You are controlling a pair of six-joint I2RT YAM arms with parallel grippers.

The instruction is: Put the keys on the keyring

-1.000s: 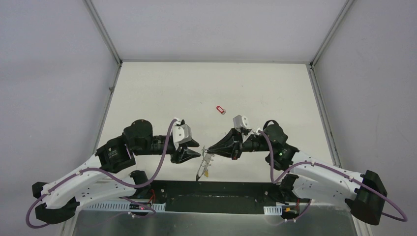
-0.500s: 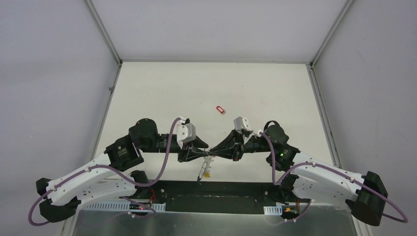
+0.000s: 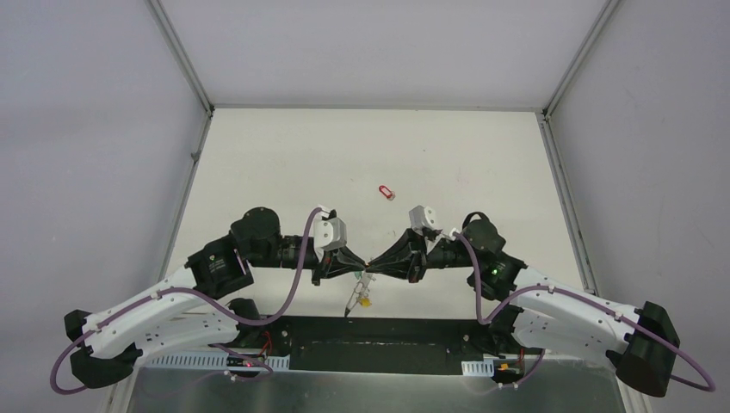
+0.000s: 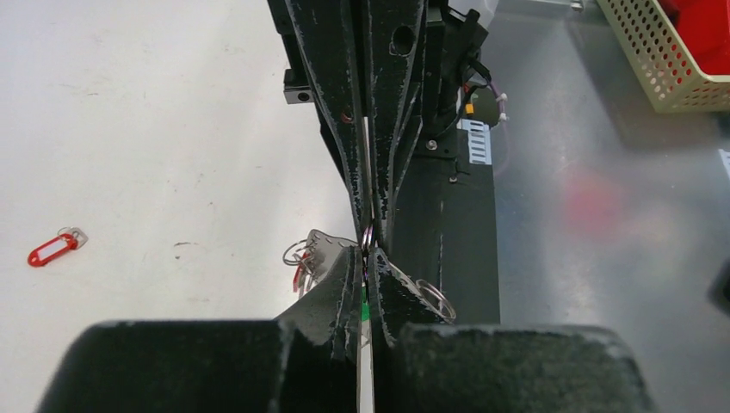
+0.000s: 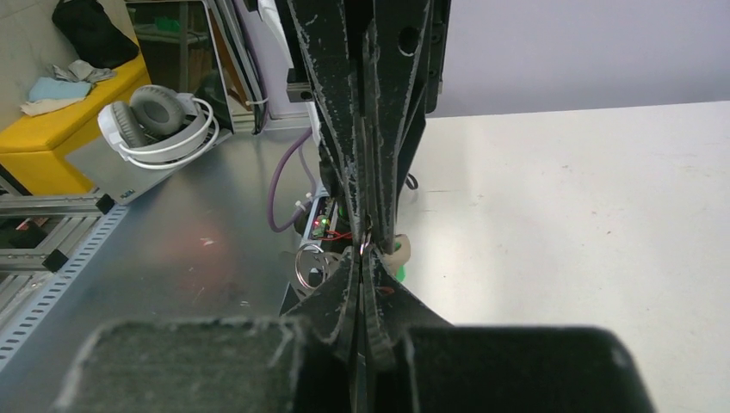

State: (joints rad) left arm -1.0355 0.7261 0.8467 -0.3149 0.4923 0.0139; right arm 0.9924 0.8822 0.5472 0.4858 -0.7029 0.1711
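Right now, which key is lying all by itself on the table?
The key with the red tag, alone on the table farther out. The other keys are bunched together right under where the left pincer and right pincer meet.

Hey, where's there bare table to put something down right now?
Free: the far table beyond the red-tagged key, and strips along both side edges. Crowded: the near middle, where left gripper and right gripper meet over the hanging keys.

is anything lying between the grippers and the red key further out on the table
Nothing visible does. The red key lies alone on the table, farther out than the left gripper and right gripper, which are shut tip to tip with other keys hanging under them. The stretch between shows nothing.
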